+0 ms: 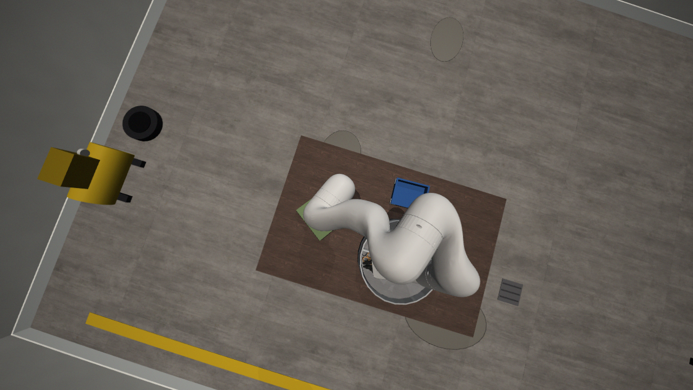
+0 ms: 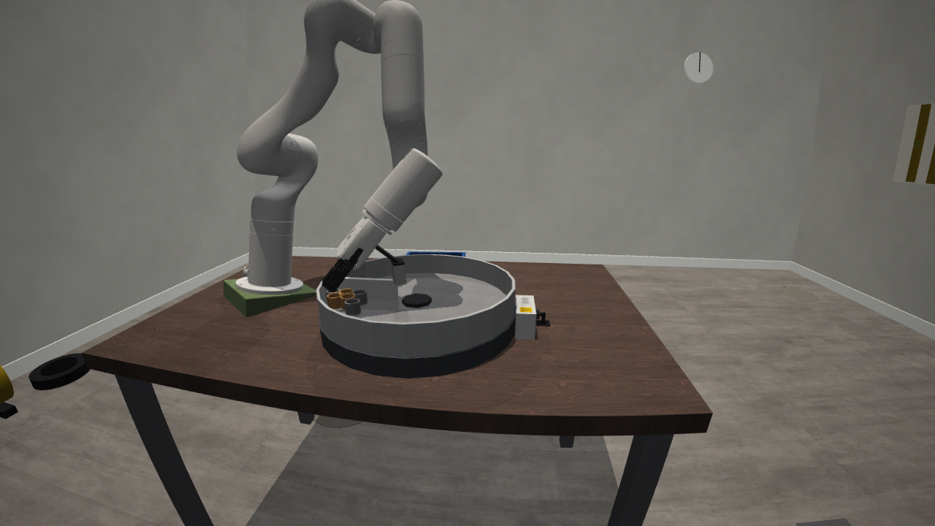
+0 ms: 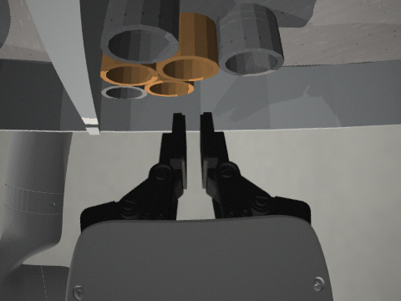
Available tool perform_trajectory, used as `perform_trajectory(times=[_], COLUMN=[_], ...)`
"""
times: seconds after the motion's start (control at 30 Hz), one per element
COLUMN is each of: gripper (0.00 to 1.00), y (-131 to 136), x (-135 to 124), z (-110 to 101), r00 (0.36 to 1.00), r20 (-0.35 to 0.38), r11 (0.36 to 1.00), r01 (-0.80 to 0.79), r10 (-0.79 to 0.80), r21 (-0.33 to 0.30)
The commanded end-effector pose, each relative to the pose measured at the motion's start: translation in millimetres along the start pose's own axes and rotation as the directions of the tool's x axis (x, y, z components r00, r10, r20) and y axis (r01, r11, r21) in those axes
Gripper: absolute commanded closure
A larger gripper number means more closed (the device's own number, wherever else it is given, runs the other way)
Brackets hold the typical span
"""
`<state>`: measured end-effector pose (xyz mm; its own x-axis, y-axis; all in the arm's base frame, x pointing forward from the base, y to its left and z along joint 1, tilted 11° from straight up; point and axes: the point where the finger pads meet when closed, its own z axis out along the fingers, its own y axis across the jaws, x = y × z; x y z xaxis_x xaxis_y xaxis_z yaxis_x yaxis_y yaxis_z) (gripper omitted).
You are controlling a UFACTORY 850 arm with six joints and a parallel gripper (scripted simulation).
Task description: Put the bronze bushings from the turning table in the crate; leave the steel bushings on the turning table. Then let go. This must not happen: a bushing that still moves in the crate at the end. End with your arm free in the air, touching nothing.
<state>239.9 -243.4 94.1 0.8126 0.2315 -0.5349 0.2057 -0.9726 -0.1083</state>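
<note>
Bronze and steel bushings stand clustered on the grey turning table (image 2: pixel 418 330) (image 1: pixel 393 293) against its left wall. In the wrist view I see three bronze bushings, the clearest one (image 3: pixel 190 49) in the middle, with another (image 3: pixel 129 73) to its left. Steel bushings (image 3: pixel 144 22) (image 3: pixel 251 39) flank them. In the exterior view the bronze bushings (image 2: pixel 334 300) sit beside the steel ones (image 2: pixel 353 306). My gripper (image 3: pixel 192 129) (image 2: pixel 329 286) is slightly open with nothing between the fingers. It hangs tilted just above and short of the cluster. The blue crate (image 1: pixel 406 193) (image 2: pixel 434 253) stands behind the turning table.
The arm's green base plate (image 2: pixel 261 297) (image 1: pixel 322 233) lies left of the turning table. A black hub (image 2: pixel 416 300) sits at the table's centre and a fixed paddle (image 2: pixel 396 263) hangs inside its back rim. A white control box (image 2: pixel 524 317) is on its right side.
</note>
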Motion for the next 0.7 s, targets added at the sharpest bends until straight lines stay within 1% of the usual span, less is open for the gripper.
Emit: perform_trajectory(times=[0.0,0.2,0.43,0.67], gripper=[0.9,0.9,0.9,0.9], y=[-7,-7,-8,-8], x=[30,32,40,42], z=[36,38,47,49], r00=[0.999,0.999,0.999,0.999], r20=[-0.029,-0.029,-0.029,-0.029], r11=[1.0,1.0,1.0,1.0], r01=[-0.017,-0.017,-0.017,-0.017], r10=[0.017,0.017,0.017,0.017], r21=[0.002,0.002,0.002,0.002])
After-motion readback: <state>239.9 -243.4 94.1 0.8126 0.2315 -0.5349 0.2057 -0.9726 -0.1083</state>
